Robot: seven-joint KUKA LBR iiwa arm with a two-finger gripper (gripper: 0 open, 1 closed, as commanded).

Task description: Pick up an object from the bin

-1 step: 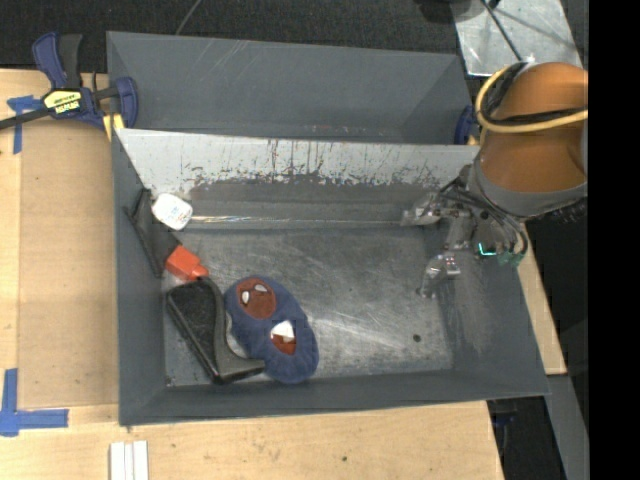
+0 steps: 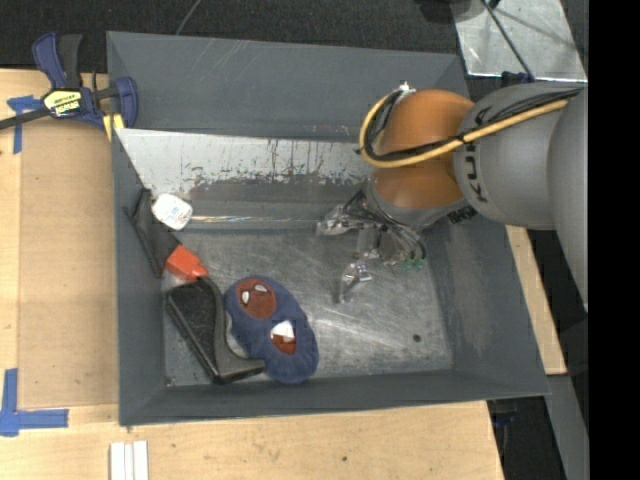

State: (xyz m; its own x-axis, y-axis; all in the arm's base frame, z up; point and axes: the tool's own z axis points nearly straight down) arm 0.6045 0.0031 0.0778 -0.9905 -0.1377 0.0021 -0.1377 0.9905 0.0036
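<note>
Gripper [image 2: 358,258] hangs low over bare grey floor in the right half of the bin [image 2: 480,298], under the arm's orange wrist cover [image 2: 420,163]. From where I stand it looks open, and it has hold of nothing. Nearest to it, off to its left by the front wall, lies a blue plush toy [image 2: 255,326] with 2 red patches. A black flat piece [image 2: 200,326] touches the toy's left side. An orange bit [image 2: 185,263] and a white bit [image 2: 172,211] sit further back along the left wall.

Blue plush toy [image 2: 268,324], lower left
</note>
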